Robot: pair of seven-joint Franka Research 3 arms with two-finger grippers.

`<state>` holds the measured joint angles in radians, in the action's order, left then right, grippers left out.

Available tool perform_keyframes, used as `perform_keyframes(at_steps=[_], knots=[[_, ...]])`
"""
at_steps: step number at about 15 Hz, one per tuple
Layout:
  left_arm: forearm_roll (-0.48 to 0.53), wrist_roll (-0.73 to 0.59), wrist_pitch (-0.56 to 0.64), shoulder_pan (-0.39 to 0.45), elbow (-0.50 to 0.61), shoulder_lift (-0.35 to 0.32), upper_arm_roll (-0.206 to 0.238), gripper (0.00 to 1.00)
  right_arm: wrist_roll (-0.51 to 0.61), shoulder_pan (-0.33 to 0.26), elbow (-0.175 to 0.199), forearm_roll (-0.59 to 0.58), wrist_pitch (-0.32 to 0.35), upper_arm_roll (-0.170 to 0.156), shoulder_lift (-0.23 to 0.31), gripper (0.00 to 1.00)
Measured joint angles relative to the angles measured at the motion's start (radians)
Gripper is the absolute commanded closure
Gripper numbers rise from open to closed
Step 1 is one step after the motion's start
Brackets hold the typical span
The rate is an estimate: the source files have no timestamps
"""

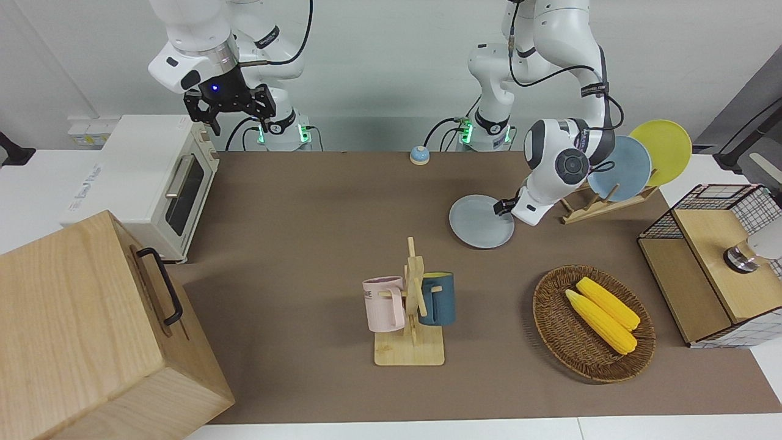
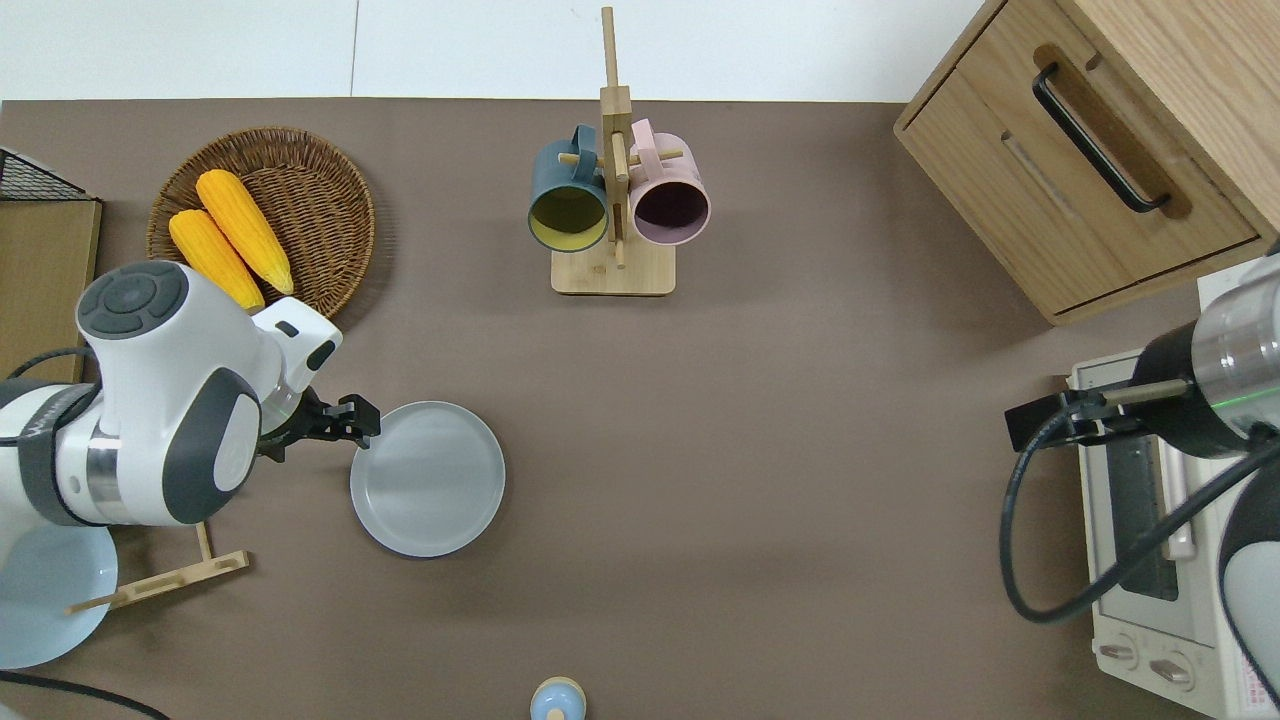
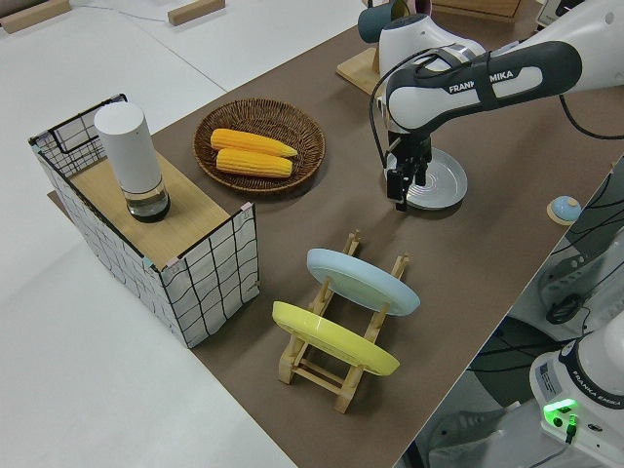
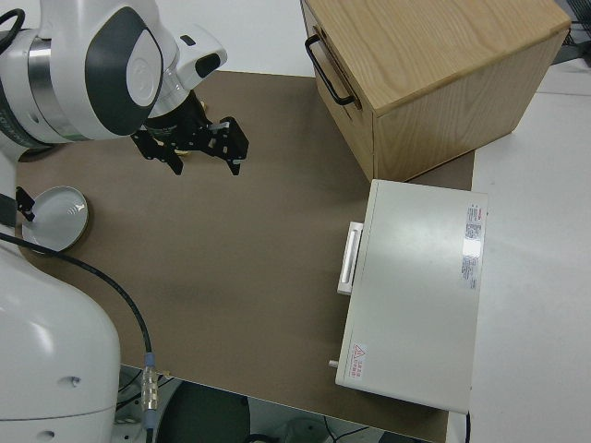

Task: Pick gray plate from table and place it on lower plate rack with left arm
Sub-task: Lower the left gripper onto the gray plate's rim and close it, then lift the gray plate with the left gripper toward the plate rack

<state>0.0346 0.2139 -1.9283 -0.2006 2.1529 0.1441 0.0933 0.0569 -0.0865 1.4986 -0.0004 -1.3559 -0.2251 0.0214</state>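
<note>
The gray plate (image 1: pixel 481 221) (image 2: pixel 428 478) (image 3: pixel 436 183) lies flat on the brown table (image 1: pixel 317 244). My left gripper (image 2: pixel 366 422) (image 1: pixel 502 206) (image 3: pixel 400 191) is low at the plate's rim, on the side toward the left arm's end of the table, fingers open and holding nothing. The light-wood plate rack (image 1: pixel 602 205) (image 2: pixel 160 580) (image 3: pixel 336 366) stands beside the plate, toward the left arm's end. It holds a blue plate (image 1: pixel 623 168) and a yellow plate (image 1: pixel 663 150), and its dowel slots nearest the gray plate are free. My right gripper (image 1: pixel 229 113) is open and parked.
A wooden mug stand (image 1: pixel 412 305) with two mugs stands mid-table. A wicker basket (image 1: pixel 553 330) holds corn. A wire crate (image 1: pixel 715 263), a toaster oven (image 1: pixel 153 177), a wooden cabinet (image 1: pixel 91 330) and a small blue bell (image 1: pixel 419 155) sit around the edges.
</note>
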Motion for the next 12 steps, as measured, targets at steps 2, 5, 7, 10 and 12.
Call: perform_keyframes(at_steps=[2,5,7,10,12], knots=[[0.012,0.0,0.0,0.0,0.005,0.003,0.0,0.1,0.0,0.0,0.0,0.0,0.0,0.0,0.0,0.011],[0.027,0.001,-0.002,0.0,0.012,0.014,0.0,0.3,0.0,0.0,0.0,0.0,0.0,0.0,0.0,0.011],[0.029,0.005,-0.009,0.0,0.013,0.02,0.0,0.38,0.0,0.0,0.0,0.0,0.0,0.0,0.0,0.013],[0.029,0.008,-0.045,0.0,0.017,0.028,0.0,0.58,0.0,0.0,0.0,0.0,0.0,0.0,0.0,0.011],[0.029,0.014,-0.051,0.0,0.02,0.03,0.0,0.79,0.0,0.0,0.0,0.0,0.0,0.0,0.0,0.013]])
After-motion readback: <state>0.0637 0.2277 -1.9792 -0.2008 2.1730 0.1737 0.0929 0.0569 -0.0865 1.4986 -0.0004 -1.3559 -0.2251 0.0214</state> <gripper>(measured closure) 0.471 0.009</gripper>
